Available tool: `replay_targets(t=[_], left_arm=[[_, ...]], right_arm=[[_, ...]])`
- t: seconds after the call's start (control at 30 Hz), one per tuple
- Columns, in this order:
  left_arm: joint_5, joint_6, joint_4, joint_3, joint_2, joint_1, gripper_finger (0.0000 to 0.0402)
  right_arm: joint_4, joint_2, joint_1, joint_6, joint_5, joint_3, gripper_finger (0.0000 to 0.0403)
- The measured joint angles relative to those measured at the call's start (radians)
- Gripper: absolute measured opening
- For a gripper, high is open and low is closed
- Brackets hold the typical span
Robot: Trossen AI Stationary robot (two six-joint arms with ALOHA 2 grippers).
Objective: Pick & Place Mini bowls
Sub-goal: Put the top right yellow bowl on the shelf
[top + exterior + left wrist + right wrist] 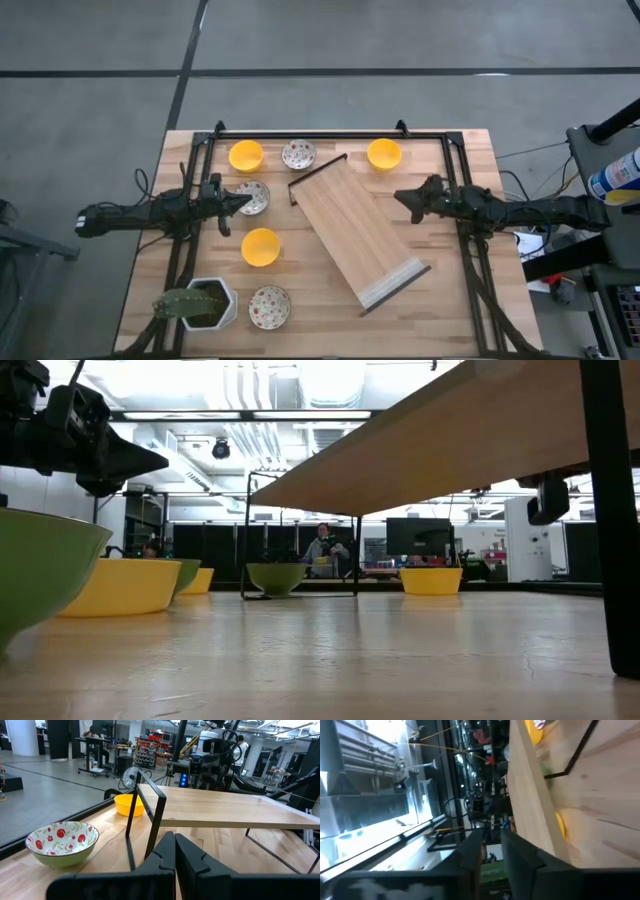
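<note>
Six bowls are spread on the worktop (450,300): yellow ones (246,155), (384,153), (261,246), flowered ones (299,154), (254,196), (269,306); none is held. The left claw (240,199), fingers together, hangs over the middle flowered bowl and could knock or tip it unless opened before descending; the right claw (405,196) is parted slightly, empty. The tilted wooden shelf (352,232) with its black wire frame (150,815) crowds the middle, and a potted plant (198,303) sits just beside the nearest flowered bowl.

Two dark, slender jointed arms with black cables
</note>
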Motion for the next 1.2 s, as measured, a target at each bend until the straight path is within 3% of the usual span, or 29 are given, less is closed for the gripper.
replay_targets(t=[0.17,0.3,0.4,0.6,0.7,0.93,1.2], left_arm=[[0.000,0.000,0.000,0.000,0.000,0.000,0.0000],[0.000,0.000,0.000,0.000,0.000,0.000,0.0000],[0.000,0.000,0.000,0.000,0.000,0.000,0.0000],[0.000,0.000,0.000,0.000,0.000,0.000,0.0000],[0.000,0.000,0.000,0.000,0.000,0.000,0.0000],[0.000,0.000,0.000,0.000,0.000,0.000,0.0000],[0.000,0.000,0.000,0.000,0.000,0.000,0.0000]], right_arm=[[-0.002,0.023,-0.023,0.009,0.045,0.002,0.0141],[-0.114,0.040,-0.048,-0.018,0.062,0.074,0.0152],[-0.327,0.051,-0.081,-0.065,0.057,0.188,0.0152],[-0.930,0.065,-0.219,-0.217,0.059,0.442,0.0143],[-1.075,0.080,-0.327,-0.347,0.066,0.530,0.0135],[-0.996,0.177,-0.551,-0.565,0.062,0.609,0.0117],[-0.970,0.436,-0.684,-0.649,-0.088,0.677,0.0109]])
